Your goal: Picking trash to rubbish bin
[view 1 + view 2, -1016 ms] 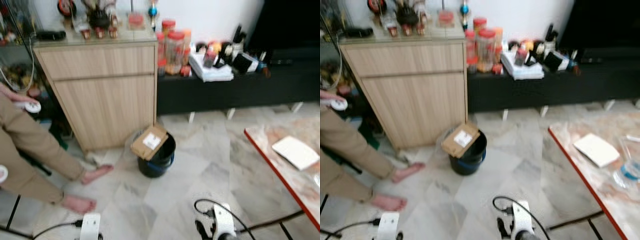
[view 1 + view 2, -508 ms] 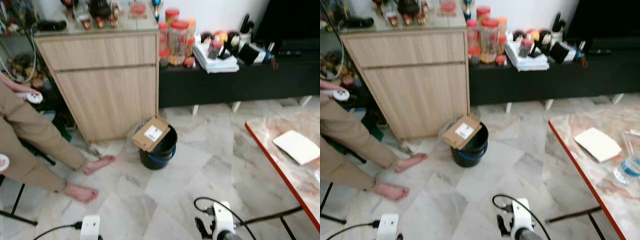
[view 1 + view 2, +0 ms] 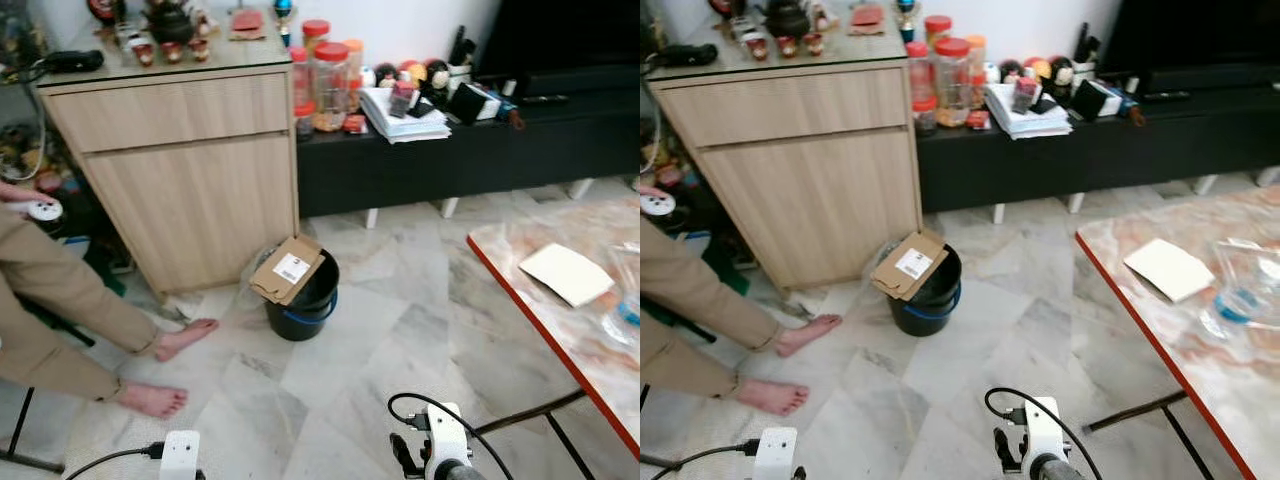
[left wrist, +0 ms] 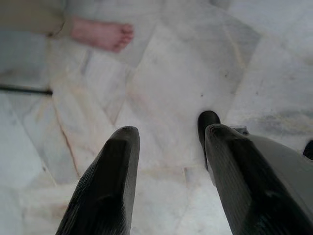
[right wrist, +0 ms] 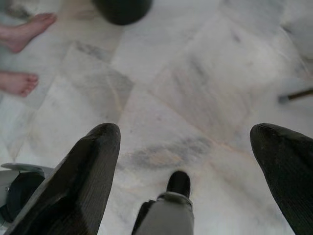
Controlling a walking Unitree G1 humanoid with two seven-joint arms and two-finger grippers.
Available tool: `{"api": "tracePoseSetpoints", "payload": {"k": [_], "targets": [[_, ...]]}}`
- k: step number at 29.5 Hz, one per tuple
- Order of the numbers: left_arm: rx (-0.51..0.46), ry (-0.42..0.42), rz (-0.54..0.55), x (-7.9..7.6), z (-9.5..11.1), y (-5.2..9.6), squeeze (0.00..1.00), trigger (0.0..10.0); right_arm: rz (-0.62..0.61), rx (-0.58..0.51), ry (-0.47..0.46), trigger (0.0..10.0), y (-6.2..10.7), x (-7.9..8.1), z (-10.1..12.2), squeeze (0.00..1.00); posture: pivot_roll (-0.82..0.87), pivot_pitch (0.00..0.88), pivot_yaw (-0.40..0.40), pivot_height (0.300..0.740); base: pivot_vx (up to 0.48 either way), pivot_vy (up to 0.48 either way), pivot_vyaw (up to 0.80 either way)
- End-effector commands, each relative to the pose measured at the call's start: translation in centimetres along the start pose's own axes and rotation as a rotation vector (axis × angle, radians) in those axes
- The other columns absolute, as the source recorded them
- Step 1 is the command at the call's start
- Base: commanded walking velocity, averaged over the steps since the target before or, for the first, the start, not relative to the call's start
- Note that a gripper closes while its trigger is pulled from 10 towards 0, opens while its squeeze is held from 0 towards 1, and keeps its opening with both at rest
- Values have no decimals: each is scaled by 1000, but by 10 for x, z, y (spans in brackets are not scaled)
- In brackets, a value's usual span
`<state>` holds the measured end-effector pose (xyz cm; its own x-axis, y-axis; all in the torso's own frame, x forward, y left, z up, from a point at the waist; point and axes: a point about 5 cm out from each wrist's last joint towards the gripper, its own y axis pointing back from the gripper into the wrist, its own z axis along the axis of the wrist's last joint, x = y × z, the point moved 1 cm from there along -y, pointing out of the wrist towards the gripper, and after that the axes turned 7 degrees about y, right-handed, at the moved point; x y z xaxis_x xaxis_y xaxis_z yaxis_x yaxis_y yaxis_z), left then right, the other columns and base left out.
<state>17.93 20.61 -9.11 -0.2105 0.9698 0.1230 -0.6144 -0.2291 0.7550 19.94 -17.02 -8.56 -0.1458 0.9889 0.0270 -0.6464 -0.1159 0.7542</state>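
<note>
A black rubbish bin (image 3: 300,297) stands on the marble floor in front of a wooden cabinet, with a flat cardboard box (image 3: 288,270) lying tilted across its rim. On the table at the right lie a white paper (image 3: 566,274) and a crumpled clear plastic bottle (image 3: 1240,290). Both arms hang low at the bottom of the head views. My left gripper (image 4: 168,171) is open above bare floor tiles. My right gripper (image 5: 190,161) is open wide above the floor, with the bin's base (image 5: 121,7) ahead of it.
A person sits at the left with bare feet (image 3: 183,338) on the floor near the bin. The wooden cabinet (image 3: 185,170) and a low black TV bench (image 3: 450,150) crowded with jars and boxes line the back. A red-edged marble table (image 3: 570,330) is at the right.
The camera has shifted, so the whole scene sits a little further left and more of the table with the bottle shows. The bin, the box and the grippers look unchanged.
</note>
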Motion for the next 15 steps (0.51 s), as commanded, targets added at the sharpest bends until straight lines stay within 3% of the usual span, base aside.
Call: {"api": "tracePoseSetpoints", "payload": {"k": [1, 15], "targets": [[-1, -9, -3, 0, 2, -1, 0, 10000, -9, 1, -9, 10000, 0, -2, 0, 0, 11, 77, -18, 740, 0, 0, -800], [-13, -15, -9, -1, 8, -2, 0, 10000, -15, 0, -14, 10000, 0, -2, 2, 0, 15, 62, -9, 740, 0, 0, -800]]}}
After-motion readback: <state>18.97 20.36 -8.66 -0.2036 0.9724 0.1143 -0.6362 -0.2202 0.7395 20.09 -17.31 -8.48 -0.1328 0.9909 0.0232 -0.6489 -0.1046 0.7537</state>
